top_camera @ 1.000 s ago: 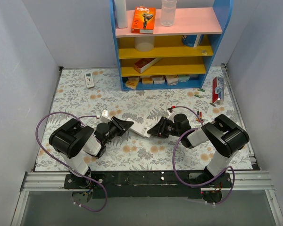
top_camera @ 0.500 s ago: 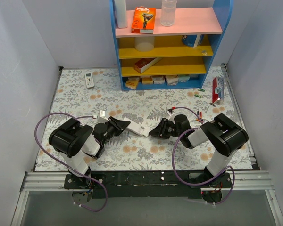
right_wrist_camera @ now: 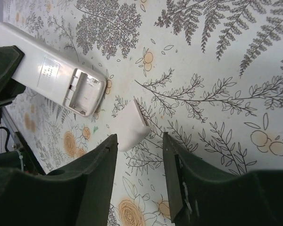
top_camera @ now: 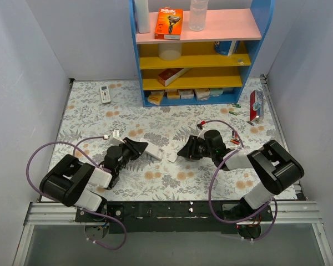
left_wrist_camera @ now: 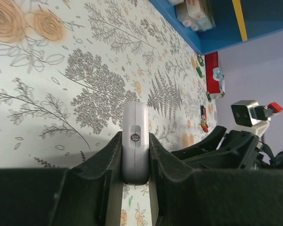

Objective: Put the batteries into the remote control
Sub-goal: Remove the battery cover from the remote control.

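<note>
My left gripper point(top_camera: 143, 148) is shut on the white remote control point(top_camera: 154, 151), holding it by its sides low over the table. The left wrist view shows its end point(left_wrist_camera: 134, 117) pinched between the fingers. The right wrist view shows the remote point(right_wrist_camera: 42, 66) with its battery bay point(right_wrist_camera: 83, 92) uncovered and empty. The small white battery cover point(right_wrist_camera: 132, 125) lies loose on the table point(top_camera: 172, 158). My right gripper point(right_wrist_camera: 139, 143) is open and empty just right of the cover. Small red batteries point(top_camera: 235, 142) lie behind my right arm and show in the left wrist view point(left_wrist_camera: 204, 126).
A blue and yellow shelf point(top_camera: 197, 50) with boxes stands at the back. A smaller white remote with buttons point(top_camera: 105, 93) lies at the back left. A red pack point(top_camera: 256, 105) and small green items point(top_camera: 235, 105) lie at the right.
The battery cover has come off the remote and now lies on the table. My right gripper has let go and opened. My left gripper has drawn the remote a little to the left.
</note>
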### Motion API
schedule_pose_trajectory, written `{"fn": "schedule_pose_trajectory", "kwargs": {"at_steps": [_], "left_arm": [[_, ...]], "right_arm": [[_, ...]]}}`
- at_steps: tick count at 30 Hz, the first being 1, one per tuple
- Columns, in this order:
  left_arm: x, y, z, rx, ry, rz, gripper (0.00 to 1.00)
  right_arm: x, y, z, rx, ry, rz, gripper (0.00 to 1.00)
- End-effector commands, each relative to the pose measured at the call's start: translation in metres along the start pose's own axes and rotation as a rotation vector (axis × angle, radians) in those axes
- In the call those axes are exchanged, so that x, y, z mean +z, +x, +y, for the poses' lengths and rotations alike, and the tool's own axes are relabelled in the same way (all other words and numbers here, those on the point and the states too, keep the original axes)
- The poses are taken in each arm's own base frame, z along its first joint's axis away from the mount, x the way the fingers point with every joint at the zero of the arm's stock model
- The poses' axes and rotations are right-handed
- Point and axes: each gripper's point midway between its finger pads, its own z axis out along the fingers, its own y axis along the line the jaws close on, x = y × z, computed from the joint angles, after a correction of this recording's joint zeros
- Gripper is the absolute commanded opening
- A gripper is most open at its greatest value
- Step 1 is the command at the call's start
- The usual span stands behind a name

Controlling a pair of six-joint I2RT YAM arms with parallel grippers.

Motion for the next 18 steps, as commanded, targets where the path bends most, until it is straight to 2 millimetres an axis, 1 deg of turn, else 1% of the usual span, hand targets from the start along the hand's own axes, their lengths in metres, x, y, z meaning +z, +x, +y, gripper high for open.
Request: {"fn": "schedule_pose_trajectory", "kwargs": {"at_steps": [1, 2, 4, 5, 6, 7, 8, 9, 10, 11, 12, 14, 15, 16, 17, 18], "left_arm": [[-0.01, -0.008, 0.032, 0.089, -0.138, -0.031, 0.0], [-0.011, -0.007, 0.033, 0.09, -0.141, -0.021, 0.0], [-0.012, 0.0, 0.034, 0.068, -0.144, 0.014, 0.0], [-0.015, 0.004, 0.037, 0.054, -0.15, 0.024, 0.0], [-0.015, 0.008, 0.04, 0.039, -0.153, 0.036, 0.02], [-0.016, 0.011, 0.042, 0.028, -0.157, 0.045, 0.05], [-0.017, 0.018, 0.04, -0.001, -0.146, 0.079, 0.06], [-0.018, 0.023, 0.042, -0.013, -0.159, 0.1, 0.08], [-0.019, 0.027, 0.043, -0.028, -0.165, 0.116, 0.13], [-0.02, 0.029, 0.043, -0.043, -0.171, 0.123, 0.17], [-0.022, 0.033, 0.046, -0.053, -0.187, 0.134, 0.18], [-0.024, 0.034, 0.045, -0.062, -0.198, 0.128, 0.21], [-0.029, 0.037, 0.053, -0.068, -0.233, 0.137, 0.24], [-0.029, 0.029, 0.052, -0.068, -0.244, 0.097, 0.27], [-0.032, 0.029, 0.056, -0.071, -0.262, 0.092, 0.39], [-0.037, 0.032, 0.064, -0.068, -0.299, 0.098, 0.43]], "right_arm": [[-0.006, -0.022, -0.001, -0.134, 0.067, -0.034, 0.54], [-0.008, -0.019, -0.004, -0.159, 0.085, -0.014, 0.56], [-0.011, -0.03, 0.001, -0.197, 0.093, -0.034, 0.61], [-0.013, -0.031, 0.0, -0.229, 0.101, -0.033, 0.63], [-0.015, -0.032, -0.001, -0.243, 0.113, -0.026, 0.64], [-0.018, -0.04, 0.003, -0.263, 0.12, -0.047, 0.65], [-0.021, -0.042, 0.004, -0.281, 0.125, -0.051, 0.65], [-0.024, -0.041, 0.001, -0.3, 0.145, -0.038, 0.66], [-0.028, -0.05, 0.006, -0.316, 0.153, -0.061, 0.66], [-0.03, -0.051, 0.006, -0.325, 0.162, -0.064, 0.68], [-0.036, -0.051, 0.005, -0.336, 0.179, -0.06, 0.68], [-0.041, -0.055, 0.004, -0.347, 0.205, -0.071, 0.71], [-0.045, -0.059, 0.007, -0.36, 0.205, -0.082, 0.72], [-0.049, -0.058, 0.004, -0.359, 0.225, -0.073, 0.73], [-0.051, -0.058, 0.005, -0.361, 0.231, -0.073, 0.75], [-0.055, -0.06, 0.007, -0.369, 0.232, -0.079, 0.75]]}}
